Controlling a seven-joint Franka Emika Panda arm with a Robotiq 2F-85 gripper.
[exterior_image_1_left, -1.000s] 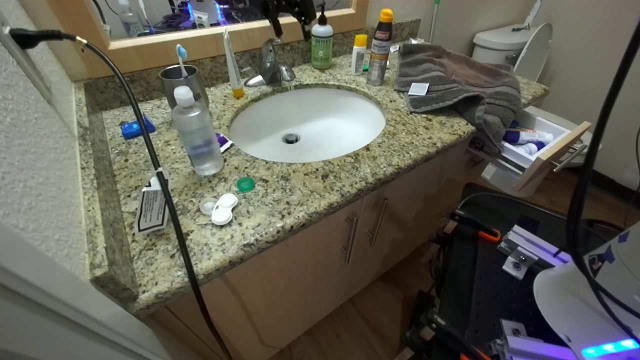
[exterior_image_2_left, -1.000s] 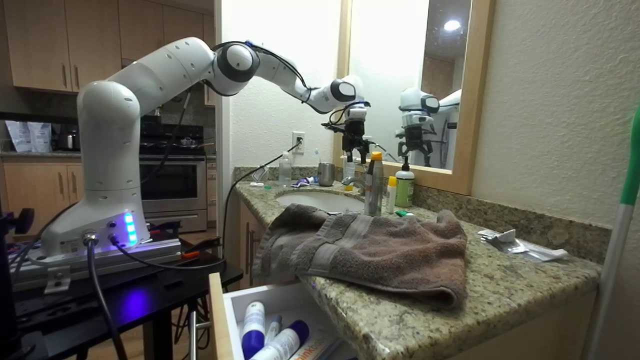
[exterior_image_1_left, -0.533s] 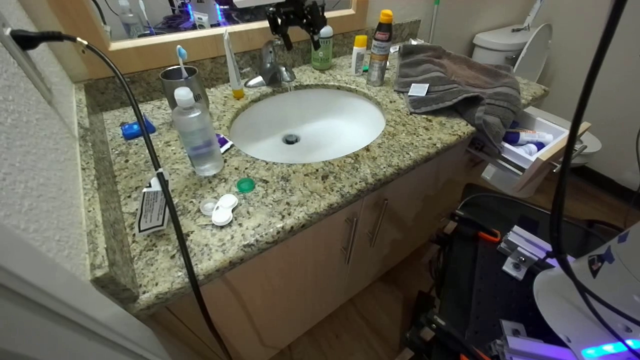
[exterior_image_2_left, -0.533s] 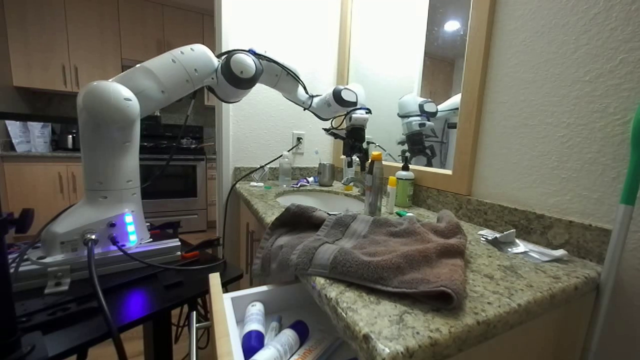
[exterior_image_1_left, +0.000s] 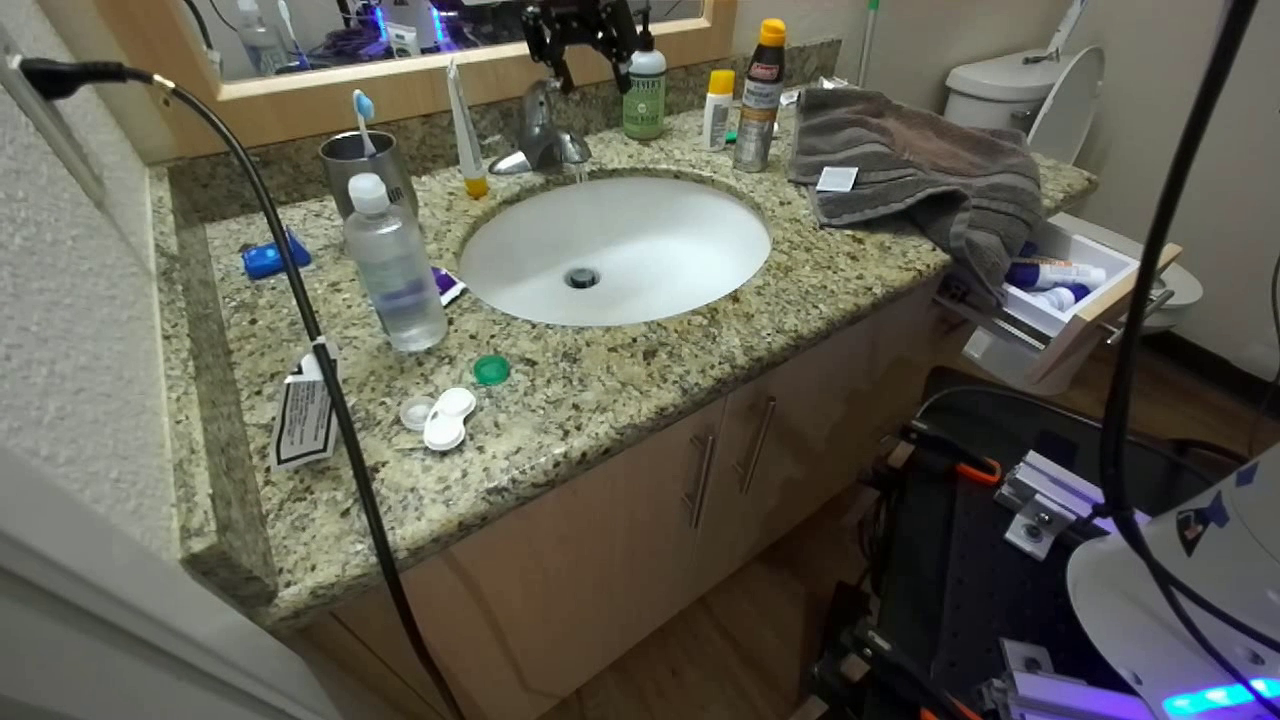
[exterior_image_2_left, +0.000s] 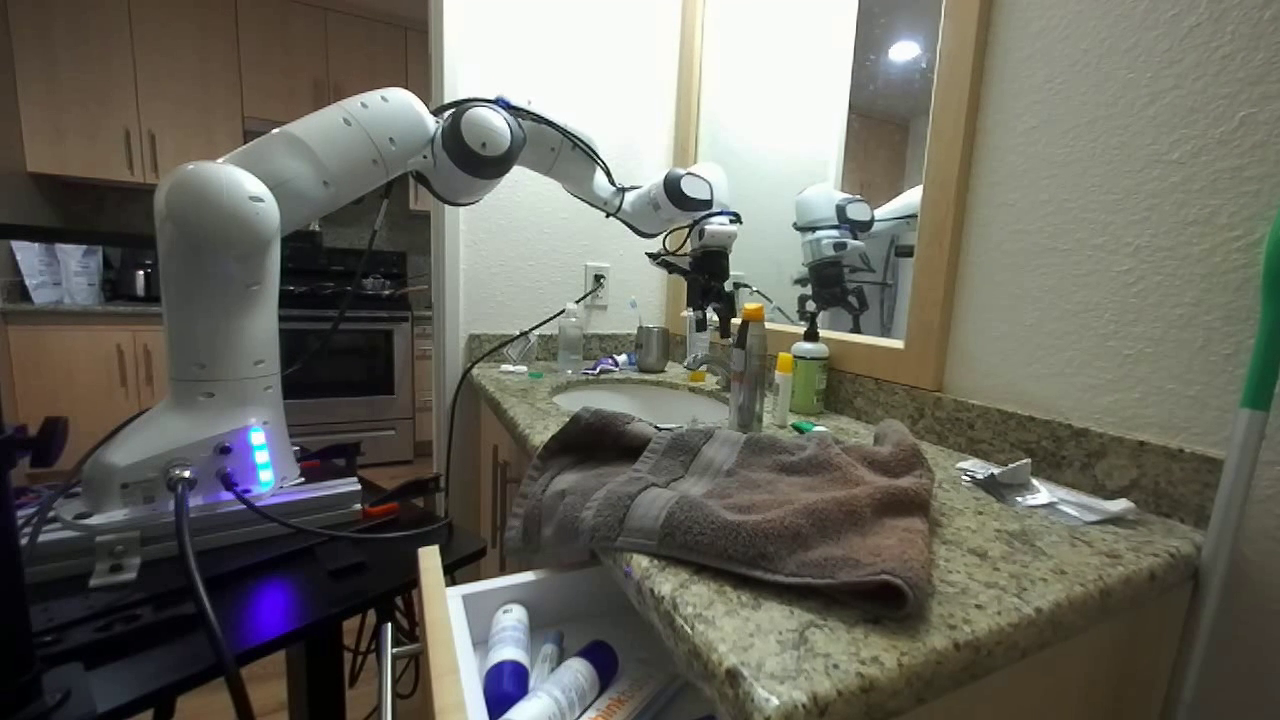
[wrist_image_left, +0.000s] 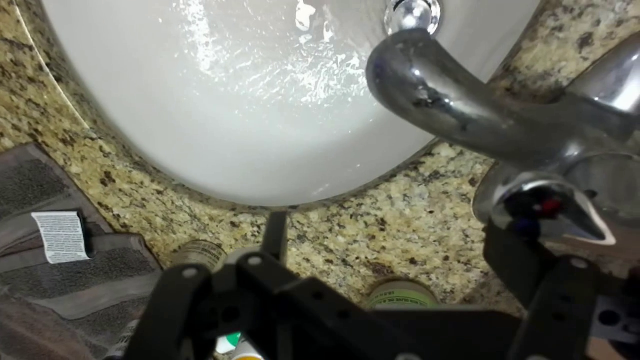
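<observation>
My gripper (exterior_image_1_left: 594, 88) is open with nothing between its fingers, high above the back of the sink (exterior_image_1_left: 650, 230). In an exterior view the gripper (exterior_image_2_left: 713, 331) points downward by the mirror, partly behind the spray can (exterior_image_2_left: 747, 375). The chrome faucet (wrist_image_left: 445, 100) lies closest to it, and a thin stream runs into the basin. In the wrist view one finger (wrist_image_left: 276, 235) is over the counter by the basin edge. The other finger (wrist_image_left: 515, 265) overlaps the faucet handle (wrist_image_left: 550, 210); contact cannot be told. A green soap bottle (wrist_image_left: 402, 295) shows beyond the gap, partly hidden by the gripper.
A white toothpaste tube (exterior_image_1_left: 466, 135), a metal cup (exterior_image_1_left: 345, 160) and a clear bottle (exterior_image_1_left: 395, 270) stand left of the sink. A yellow-capped bottle (exterior_image_1_left: 717, 110) and a grey towel (exterior_image_1_left: 900, 150) are to its right. The mirror frame (exterior_image_1_left: 420, 95) rises behind; a drawer (exterior_image_2_left: 470, 620) hangs open.
The gripper has come down toward the faucet from its height a second ago. Over the last half second it has shifted slightly left in an exterior view, away from the soap bottle. It stays open.
</observation>
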